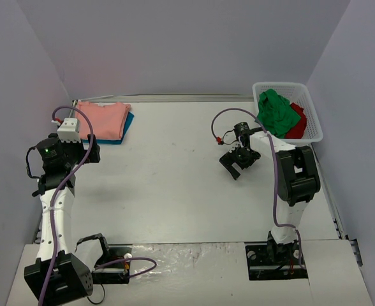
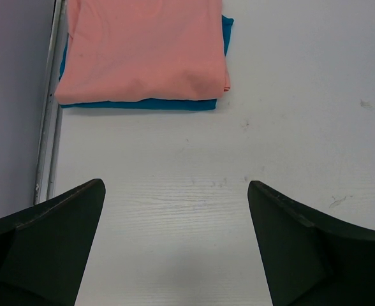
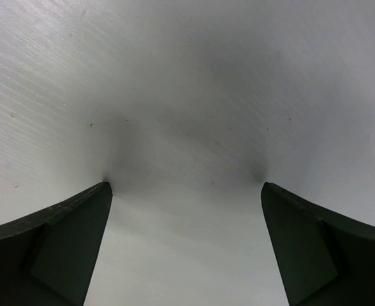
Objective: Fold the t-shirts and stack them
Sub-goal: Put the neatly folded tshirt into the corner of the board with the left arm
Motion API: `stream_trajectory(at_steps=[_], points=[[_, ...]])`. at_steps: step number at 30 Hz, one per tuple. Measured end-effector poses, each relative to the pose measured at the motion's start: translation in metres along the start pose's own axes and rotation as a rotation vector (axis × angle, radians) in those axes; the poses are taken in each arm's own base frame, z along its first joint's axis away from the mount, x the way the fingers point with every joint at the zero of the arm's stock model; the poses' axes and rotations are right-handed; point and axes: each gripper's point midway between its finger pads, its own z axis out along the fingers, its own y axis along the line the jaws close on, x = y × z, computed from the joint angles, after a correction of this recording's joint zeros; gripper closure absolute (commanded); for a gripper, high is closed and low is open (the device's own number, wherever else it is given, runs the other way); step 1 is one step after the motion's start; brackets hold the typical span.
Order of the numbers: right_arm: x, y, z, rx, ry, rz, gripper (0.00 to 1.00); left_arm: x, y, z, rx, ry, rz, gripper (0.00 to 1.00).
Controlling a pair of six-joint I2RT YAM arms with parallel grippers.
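Observation:
A folded salmon-pink t-shirt (image 1: pixel 101 119) (image 2: pixel 143 51) lies on top of a folded teal-blue t-shirt (image 1: pixel 126 129) (image 2: pixel 143 104) at the back left of the table. A crumpled green t-shirt (image 1: pixel 277 113) and a red t-shirt (image 1: pixel 298 127) lie in the white mesh basket (image 1: pixel 280 84) at the back right. My left gripper (image 1: pixel 90 150) (image 2: pixel 175 185) stands open just in front of the folded stack, with bare table between its fingers. My right gripper (image 1: pixel 238 162) (image 3: pixel 184 185) is open too, low over the table, left of the basket, holding nothing.
The white table (image 1: pixel 175 185) is enclosed by pale walls at the back and both sides. A metal rail (image 2: pixel 47 127) runs along the table's left edge beside the stack. Purple cables loop over both arms.

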Motion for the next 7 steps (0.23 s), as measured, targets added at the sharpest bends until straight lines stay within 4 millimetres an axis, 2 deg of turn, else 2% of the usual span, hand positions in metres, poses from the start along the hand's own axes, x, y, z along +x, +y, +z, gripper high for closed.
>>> stream_trajectory(at_steps=[7], points=[[-0.0004, 0.0, -0.0006, -0.001, -0.003, -0.009, 0.0, 0.0002, 0.0004, 0.0, 0.001, 0.0, -0.001, 0.06]])
